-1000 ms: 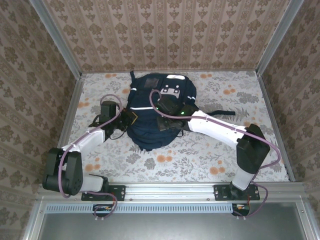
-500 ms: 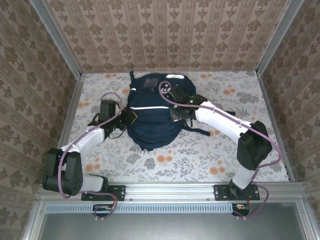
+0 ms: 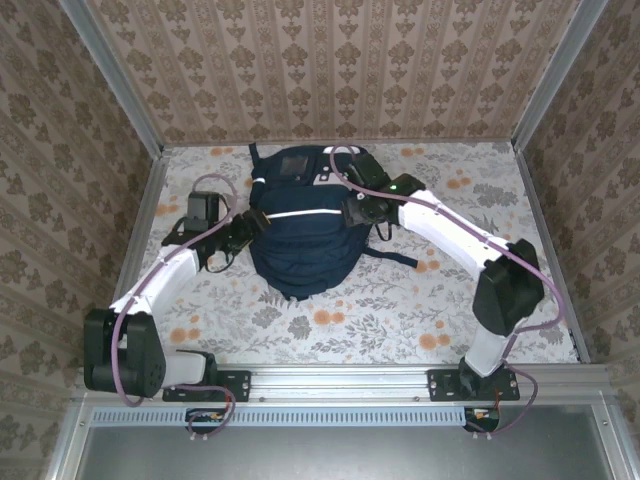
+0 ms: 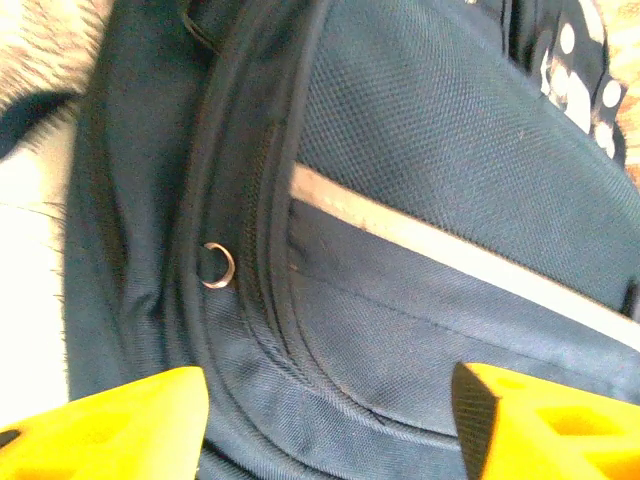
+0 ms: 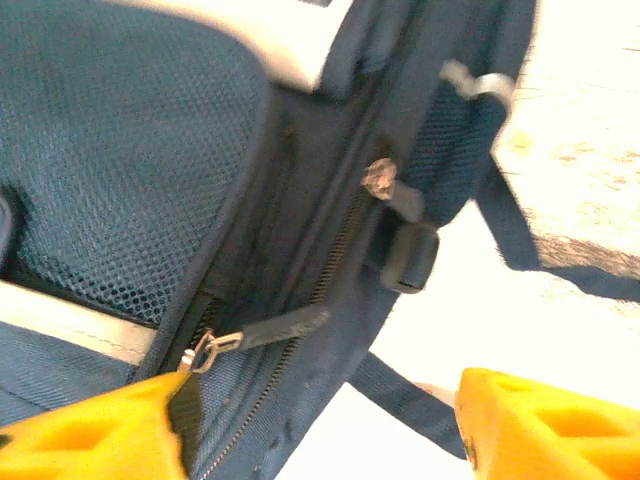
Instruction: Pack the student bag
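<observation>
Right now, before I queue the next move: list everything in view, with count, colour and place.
student bag: 1, navy with a white reflective stripe, mid-table toward the far wall
zipper ring pull: 1, silver, on the bag's side seam
zipper pull tab: 1, dark on a metal ring, along the bag's zipper
loose strap: 1, dark, trailing from the bag's right side onto the table
table: 1, pale floral cover, under the bag
walls: 3, brown patterned wallpaper, around the table
left gripper: 1, yellow fingers, open, at the bag's left side
right gripper: 1, yellow fingers, open, at the bag's right side
</observation>
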Motion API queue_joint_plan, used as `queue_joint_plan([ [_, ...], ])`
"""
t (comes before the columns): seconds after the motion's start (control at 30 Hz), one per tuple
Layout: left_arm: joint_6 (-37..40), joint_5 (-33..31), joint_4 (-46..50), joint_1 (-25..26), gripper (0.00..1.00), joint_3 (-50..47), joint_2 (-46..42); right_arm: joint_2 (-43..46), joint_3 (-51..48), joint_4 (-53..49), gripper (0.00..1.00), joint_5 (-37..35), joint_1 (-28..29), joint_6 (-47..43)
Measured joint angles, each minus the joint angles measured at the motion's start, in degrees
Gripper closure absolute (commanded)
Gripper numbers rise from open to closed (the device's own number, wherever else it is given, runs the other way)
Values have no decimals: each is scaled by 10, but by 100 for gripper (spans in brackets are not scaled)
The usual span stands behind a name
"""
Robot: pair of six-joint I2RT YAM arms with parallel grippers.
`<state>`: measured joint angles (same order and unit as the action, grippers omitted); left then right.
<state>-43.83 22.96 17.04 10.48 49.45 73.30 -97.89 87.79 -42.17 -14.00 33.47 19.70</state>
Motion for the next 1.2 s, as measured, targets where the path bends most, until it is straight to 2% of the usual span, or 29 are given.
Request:
queue_joint_plan([
  [0.07,24,-35,28,-12,10,20,-22,48,-30,16,3,-23,-3,0],
  [0.17,58,-108,54,-31,0,35,-57,126,-78,50,0,-73,-10,-2],
  [0.27,99,-195,63,-45,0,32,-88,191,-136,96,0,-130,-33,-3],
  [0.4,160,-309,25,-68,0,-14,-116,248,-234,178,0,-207,-79,-7],
  [0.57,230,-396,-62,-88,0,-108,-116,287,-371,283,1,-242,-145,-16],
  [0.67,263,-417,-115,-93,0,-144,-103,301,-448,364,0,-253,-183,-31],
  [0.8,309,-414,-216,-99,0,-191,-82,306,-538,466,0,-264,-195,-74],
  [0.97,365,-386,-353,-102,0,-238,-38,274,-582,570,1,-254,-222,-107],
  [1.2,405,-323,-517,-102,0,-280,24,214,-629,704,0,-181,-242,-140],
])
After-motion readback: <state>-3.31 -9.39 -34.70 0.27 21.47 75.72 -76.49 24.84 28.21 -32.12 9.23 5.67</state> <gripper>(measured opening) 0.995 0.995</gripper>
